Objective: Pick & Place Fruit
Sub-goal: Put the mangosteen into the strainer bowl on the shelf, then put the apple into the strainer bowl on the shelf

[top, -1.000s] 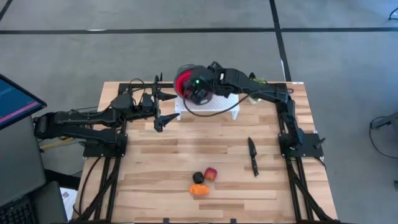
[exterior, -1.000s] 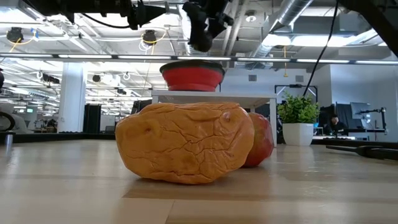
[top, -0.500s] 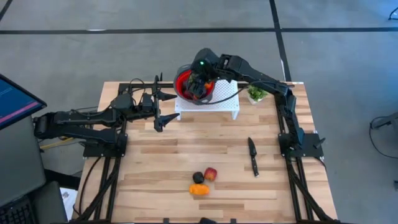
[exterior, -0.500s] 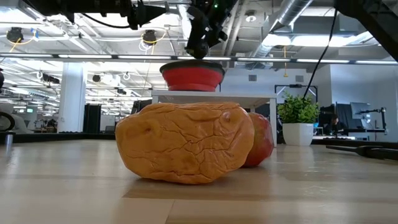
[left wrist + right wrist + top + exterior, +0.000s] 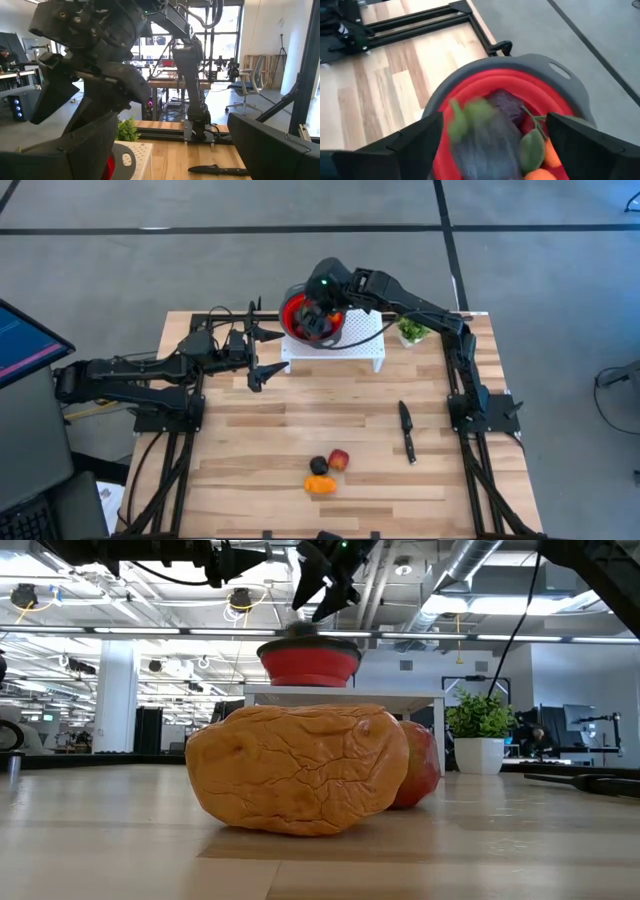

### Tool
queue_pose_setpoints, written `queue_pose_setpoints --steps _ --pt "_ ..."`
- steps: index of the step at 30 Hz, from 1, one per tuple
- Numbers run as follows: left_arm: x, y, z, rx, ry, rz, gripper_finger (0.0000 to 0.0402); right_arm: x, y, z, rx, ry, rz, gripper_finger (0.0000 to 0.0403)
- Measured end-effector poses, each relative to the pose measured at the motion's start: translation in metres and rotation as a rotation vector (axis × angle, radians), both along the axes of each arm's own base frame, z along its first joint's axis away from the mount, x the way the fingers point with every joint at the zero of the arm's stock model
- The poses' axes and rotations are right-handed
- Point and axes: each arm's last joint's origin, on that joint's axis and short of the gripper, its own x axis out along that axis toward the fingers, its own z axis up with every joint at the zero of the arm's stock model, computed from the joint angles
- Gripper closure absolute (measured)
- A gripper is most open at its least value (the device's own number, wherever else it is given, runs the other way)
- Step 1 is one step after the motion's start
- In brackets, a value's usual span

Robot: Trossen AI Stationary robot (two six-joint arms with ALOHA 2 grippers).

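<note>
**Right gripper over the bowl, jaws spread, fruit dropping free**

The right gripper [image 5: 318,315] hangs over the red bowl [image 5: 300,310] on the white perforated stand [image 5: 362,340] at the table's far side; its jaws stand spread, and in the right wrist view a blurred dark purple fruit with green leaves [image 5: 485,137] lies between them, apparently released into the bowl. Risk: the fruit may strike the smooth orange pieces [image 5: 540,172] already inside and bounce over the soft rim, or a jaw may catch the rim on withdrawal and tip the bowl off its stand. The left gripper [image 5: 262,352] waits left of the stand, jaws spread, empty. Three fruits remain near the front edge: a wrinkled orange piece [image 5: 320,484], a glossy red-yellow ball [image 5: 340,459], a round dark plum [image 5: 318,465].
</note>
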Motion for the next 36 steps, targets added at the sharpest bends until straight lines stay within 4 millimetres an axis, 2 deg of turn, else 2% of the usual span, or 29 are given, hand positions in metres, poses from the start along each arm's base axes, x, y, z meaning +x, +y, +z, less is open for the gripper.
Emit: queue_pose_setpoints --steps 6,10,15,21,27,36 --pt "0.000 0.000 0.000 0.000 0.000 0.000 0.0027 -0.001 -0.001 -0.001 -0.013 0.018 0.017 0.0008" --pt "0.000 0.000 0.000 0.000 0.000 0.000 0.0027 -0.002 0.004 0.001 -0.026 0.035 0.046 0.0014" --pt "0.000 0.000 0.000 0.000 0.000 0.001 0.0027 -0.007 0.022 0.012 -0.041 0.035 0.093 0.0023" --pt "0.000 0.000 0.000 0.000 0.000 0.001 0.0027 -0.010 0.061 0.016 0.008 0.081 0.151 0.0021" --pt "0.000 0.000 0.000 0.000 -0.001 0.000 0.0027 -0.014 0.114 0.023 0.029 0.110 0.256 0.0022" --pt "0.000 0.000 0.001 0.001 -0.005 0.000 0.0027 -0.036 0.192 0.048 -0.008 0.043 0.342 0.0022"
